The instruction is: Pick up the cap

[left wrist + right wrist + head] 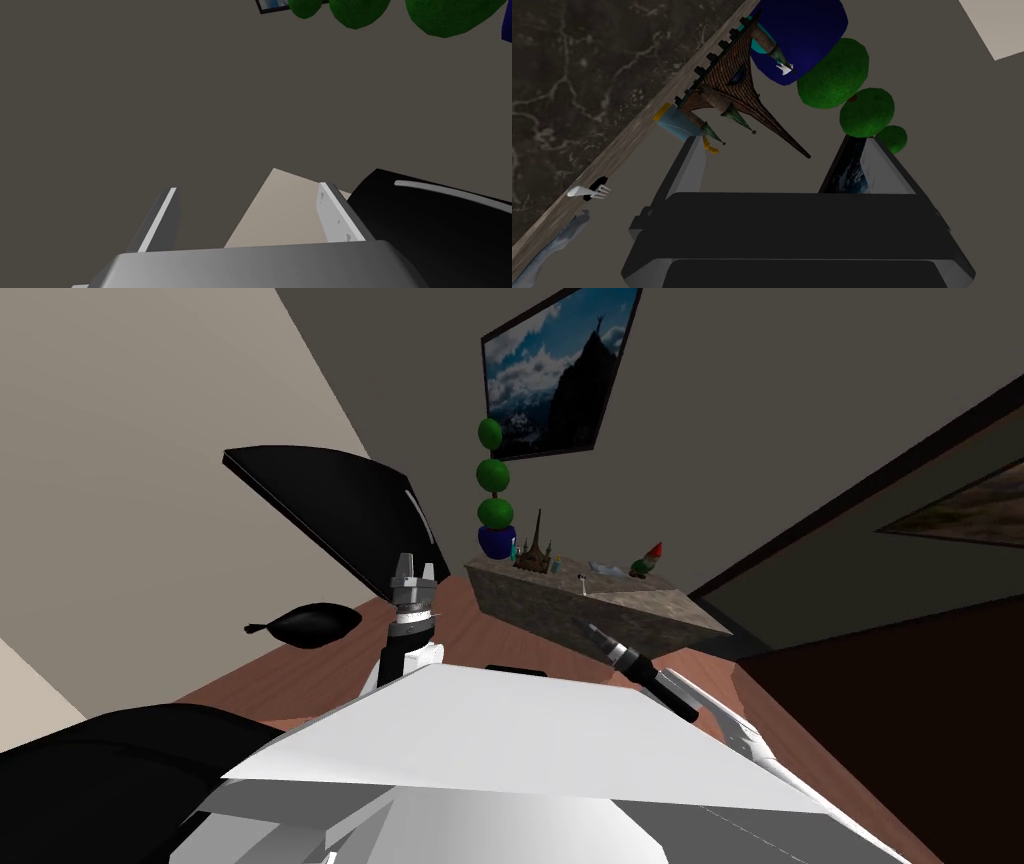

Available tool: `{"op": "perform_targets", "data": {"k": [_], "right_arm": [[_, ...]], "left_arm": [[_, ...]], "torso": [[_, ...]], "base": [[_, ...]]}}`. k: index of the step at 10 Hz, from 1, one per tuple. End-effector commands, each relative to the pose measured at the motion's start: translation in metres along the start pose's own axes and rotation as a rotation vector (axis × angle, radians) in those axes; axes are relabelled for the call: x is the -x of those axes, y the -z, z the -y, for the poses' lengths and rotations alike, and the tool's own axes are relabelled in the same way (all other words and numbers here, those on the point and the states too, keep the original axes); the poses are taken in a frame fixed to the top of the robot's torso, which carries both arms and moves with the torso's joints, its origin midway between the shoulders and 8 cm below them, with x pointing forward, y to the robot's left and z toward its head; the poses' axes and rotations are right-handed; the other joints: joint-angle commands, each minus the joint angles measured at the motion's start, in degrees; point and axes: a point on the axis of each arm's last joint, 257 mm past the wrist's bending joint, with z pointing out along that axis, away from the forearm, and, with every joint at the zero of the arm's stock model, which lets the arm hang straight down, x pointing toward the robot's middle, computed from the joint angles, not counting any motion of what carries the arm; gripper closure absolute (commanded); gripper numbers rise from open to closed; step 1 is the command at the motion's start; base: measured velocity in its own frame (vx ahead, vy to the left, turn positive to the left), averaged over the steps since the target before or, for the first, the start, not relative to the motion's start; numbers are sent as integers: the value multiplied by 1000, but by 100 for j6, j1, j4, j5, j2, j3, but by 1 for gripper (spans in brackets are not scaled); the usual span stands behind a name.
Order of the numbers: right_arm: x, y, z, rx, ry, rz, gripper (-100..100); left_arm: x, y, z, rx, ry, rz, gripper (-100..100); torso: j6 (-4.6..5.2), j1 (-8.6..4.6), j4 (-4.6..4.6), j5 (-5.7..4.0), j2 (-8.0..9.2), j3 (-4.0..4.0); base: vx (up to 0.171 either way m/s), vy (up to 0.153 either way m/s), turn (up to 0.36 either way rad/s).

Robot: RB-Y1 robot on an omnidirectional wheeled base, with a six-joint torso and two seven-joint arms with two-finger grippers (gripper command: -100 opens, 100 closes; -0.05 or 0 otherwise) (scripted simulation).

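The stone-topped table (600, 618), its side dark and marbled (587, 75), stands ahead across bare brown floor (480, 623), with a black curved piece of furniture (340, 513) to its left. At the table's left end a blue pot (497, 540) holds a three-ball topiary (492, 475), and a brown spired castle model (535, 550) sits just beside it. The cap (606, 566), pale grey-blue, lies flat near the back edge between a white fork (582, 580) and a gnome (648, 560). Its length runs along that edge (559, 242); which way it faces I cannot tell. The right claw (590, 630) hangs open before the table's side, apart from the cap. The left claw (413, 571) is raised, fingers (335, 212) spread wide.
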Motion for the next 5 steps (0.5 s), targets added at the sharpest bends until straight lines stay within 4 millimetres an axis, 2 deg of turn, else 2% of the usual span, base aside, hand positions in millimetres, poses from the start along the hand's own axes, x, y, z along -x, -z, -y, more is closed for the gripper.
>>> {"op": "perform_targets", "data": {"k": [1,2,3,4,5], "right_arm": [[0,13,22,-52,18,-34,-100],[-6,24,46,-110,16,-64,-100],[-3,29,51,-125,35,-79,-100],[-8,44,75,-187,38,-110,-100],[-2,50,80,-201,62,-129,-100]], "left_arm": [[0,0,0,0,0,0,0],[0,0,0,0,0,0,0],[0,0,0,0,0,0,0],[0,0,0,0,0,0,0],[0,0,0,0,0,0,0]], "torso": [[0,0,0,0,0,0],[6,-3,0,0,0,0],[2,0,0,0,0,0],[5,-4,0,1,-2,-1],[2,-1,-1,0,-4,-2]], "base": [[-6,38,104],[-5,50,192],[0,36,112],[8,46,215],[10,34,108]]}}
